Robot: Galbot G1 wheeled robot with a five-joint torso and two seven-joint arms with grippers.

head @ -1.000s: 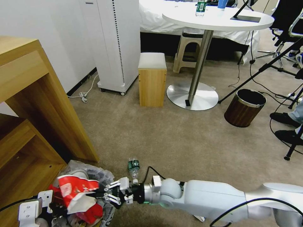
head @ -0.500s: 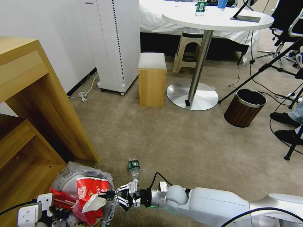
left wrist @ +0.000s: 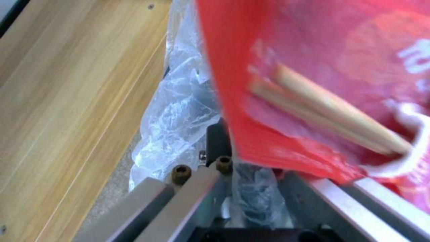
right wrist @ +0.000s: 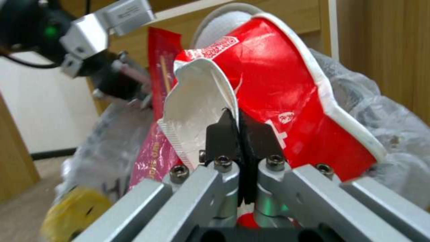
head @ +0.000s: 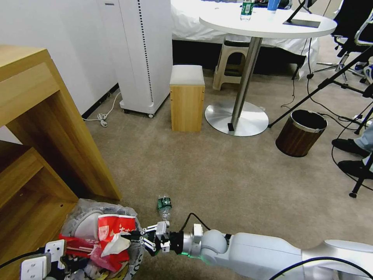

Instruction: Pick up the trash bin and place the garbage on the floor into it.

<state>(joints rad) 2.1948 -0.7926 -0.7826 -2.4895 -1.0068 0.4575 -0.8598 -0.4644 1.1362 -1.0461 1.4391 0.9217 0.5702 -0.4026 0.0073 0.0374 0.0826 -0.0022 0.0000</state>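
The trash bin, lined with a crinkly plastic bag, hangs low at my left, heaped with garbage. My left gripper is shut on its rim beside a red wrapper holding wooden sticks. My right gripper is shut on the torn white edge of the red-white paper bowl, which lies on top of the heap. The right wrist view shows its fingers pinching that bowl. A white slipper lies in the bin behind it. A green-label bottle lies on the floor just beyond the right gripper.
A wooden desk stands close on the left, right by the bin. Farther off are a white appliance, a wooden stool, a round table's base, a brown wood-grain bin, stand legs and a person's shoes.
My right gripper has carried the paper bowl down and a little to the right, so it now rests lower on the bin's heap. The left gripper has stayed at about the same height.
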